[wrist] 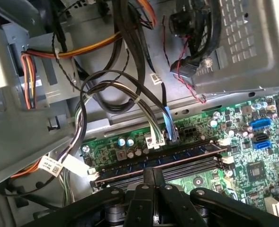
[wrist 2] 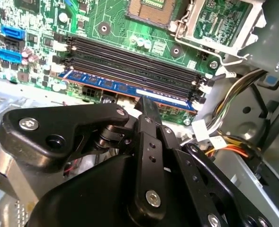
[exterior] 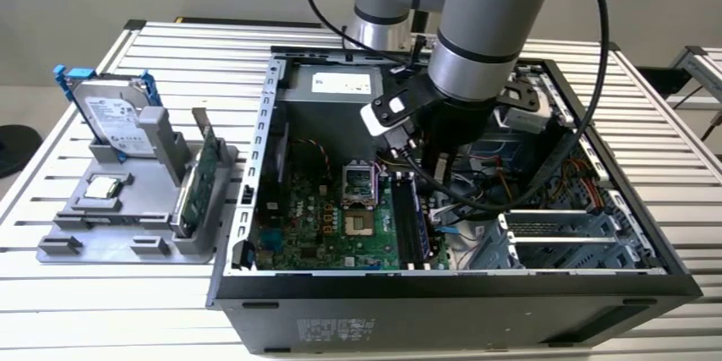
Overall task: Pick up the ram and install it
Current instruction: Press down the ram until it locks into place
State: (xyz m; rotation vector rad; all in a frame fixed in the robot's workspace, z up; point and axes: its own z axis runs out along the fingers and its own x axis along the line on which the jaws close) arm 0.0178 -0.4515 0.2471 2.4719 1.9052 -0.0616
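Tool (wrist 2: 146, 106) hanging inside open computer case (exterior: 474, 289), fingers closing on top edge of ram (wrist 2: 125, 88). Ram sitting edge-down in outermost memory slot on motherboard (wrist 2: 106, 19), lying level along slot, apparently for pressing home. Three neighbouring slots (wrist 2: 130, 59) lying bare.

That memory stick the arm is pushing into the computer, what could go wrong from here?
The ram lies along the outermost slot, under the gripper. If it sits slightly off the slot, pressing could bend it or stress the motherboard. The slot's end clips may not latch, leaving the stick half seated. Loose cables hang close beside the slot and could snag on the gripper.
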